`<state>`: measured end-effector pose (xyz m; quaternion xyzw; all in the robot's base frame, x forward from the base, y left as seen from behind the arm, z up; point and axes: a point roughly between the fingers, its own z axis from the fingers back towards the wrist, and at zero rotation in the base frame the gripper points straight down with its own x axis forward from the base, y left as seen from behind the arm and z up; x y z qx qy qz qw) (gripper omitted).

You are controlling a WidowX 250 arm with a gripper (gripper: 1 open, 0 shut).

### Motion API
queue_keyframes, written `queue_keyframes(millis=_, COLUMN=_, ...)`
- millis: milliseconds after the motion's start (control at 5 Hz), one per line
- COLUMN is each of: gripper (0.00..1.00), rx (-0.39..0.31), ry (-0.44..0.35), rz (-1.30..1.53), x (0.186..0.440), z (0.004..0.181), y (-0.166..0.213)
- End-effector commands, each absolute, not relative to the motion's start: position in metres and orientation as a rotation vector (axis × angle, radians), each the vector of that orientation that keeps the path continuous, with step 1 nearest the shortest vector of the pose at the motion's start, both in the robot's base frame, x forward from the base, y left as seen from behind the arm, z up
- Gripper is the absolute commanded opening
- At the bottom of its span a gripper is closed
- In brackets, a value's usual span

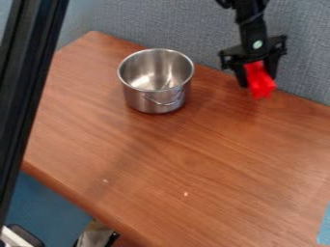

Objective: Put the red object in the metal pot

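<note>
The red object (261,84) is a small bright red block near the table's far right edge, held between the black fingers of my gripper (253,69). The gripper comes down from the top of the view and is shut on the block's upper part. The block's lower end sticks out below the fingers, slightly tilted, and seems just off the wood. The metal pot (156,79) stands upright and empty on the table to the left of the gripper, about a pot's width away, its thin wire handle hanging on the near side.
The brown wooden table (168,154) runs diagonally, its far edge just behind the gripper against a grey-blue wall (310,48). A black post (29,96) crosses the left foreground. Blue floor shows below the table's near edge.
</note>
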<state>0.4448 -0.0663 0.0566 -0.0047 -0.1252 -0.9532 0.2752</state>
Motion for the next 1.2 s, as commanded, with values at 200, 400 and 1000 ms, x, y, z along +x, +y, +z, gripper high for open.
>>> queue_keyframes(millis=200, gripper=0.00, rx=0.097, ry=-0.288, rz=-2.679, x=0.452, z=0.063, y=-0.086)
queue_keyframes(millis=400, gripper=0.00, rx=0.086, ry=-0.237, rz=-2.712, x=0.451, z=0.061, y=-0.084)
queue_keyframes(millis=1000, gripper=0.00, rx=0.142, ry=-0.122, rz=-2.588, x=0.452, z=0.059, y=-0.066)
